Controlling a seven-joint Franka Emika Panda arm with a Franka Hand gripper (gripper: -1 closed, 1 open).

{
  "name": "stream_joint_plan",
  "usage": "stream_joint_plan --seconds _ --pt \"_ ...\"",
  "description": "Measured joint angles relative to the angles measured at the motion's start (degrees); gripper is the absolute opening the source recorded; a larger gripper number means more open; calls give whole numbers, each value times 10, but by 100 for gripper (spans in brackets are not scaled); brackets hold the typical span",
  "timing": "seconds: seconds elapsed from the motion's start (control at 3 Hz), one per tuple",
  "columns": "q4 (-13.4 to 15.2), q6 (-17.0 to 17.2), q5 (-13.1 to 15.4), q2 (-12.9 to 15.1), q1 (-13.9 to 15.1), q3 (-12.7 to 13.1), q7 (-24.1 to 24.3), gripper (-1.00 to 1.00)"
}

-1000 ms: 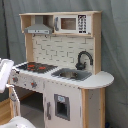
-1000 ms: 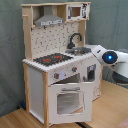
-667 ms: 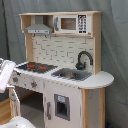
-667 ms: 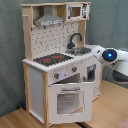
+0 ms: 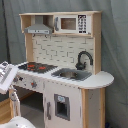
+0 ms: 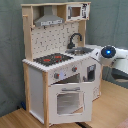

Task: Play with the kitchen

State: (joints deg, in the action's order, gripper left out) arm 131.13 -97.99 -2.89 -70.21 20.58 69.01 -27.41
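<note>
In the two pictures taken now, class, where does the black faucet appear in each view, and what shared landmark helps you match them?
First exterior view: the faucet stands right of centre, behind the sink, near the kitchen's right end.
Second exterior view: the faucet is above centre, behind the sink, towards the second exterior view's right.
Shared landmark: the stovetop with red rings, beside the sink in both exterior views.

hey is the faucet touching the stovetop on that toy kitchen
Apart. In the first exterior view the black faucet stands behind the sink, and a strip of counter separates it from the stovetop. The second exterior view shows the same gap.
</note>
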Motion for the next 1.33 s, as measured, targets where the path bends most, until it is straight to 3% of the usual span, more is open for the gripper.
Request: stream_joint_plan --seconds 1.33 --pt "52 -56 -130 43 5 0 -207 100"
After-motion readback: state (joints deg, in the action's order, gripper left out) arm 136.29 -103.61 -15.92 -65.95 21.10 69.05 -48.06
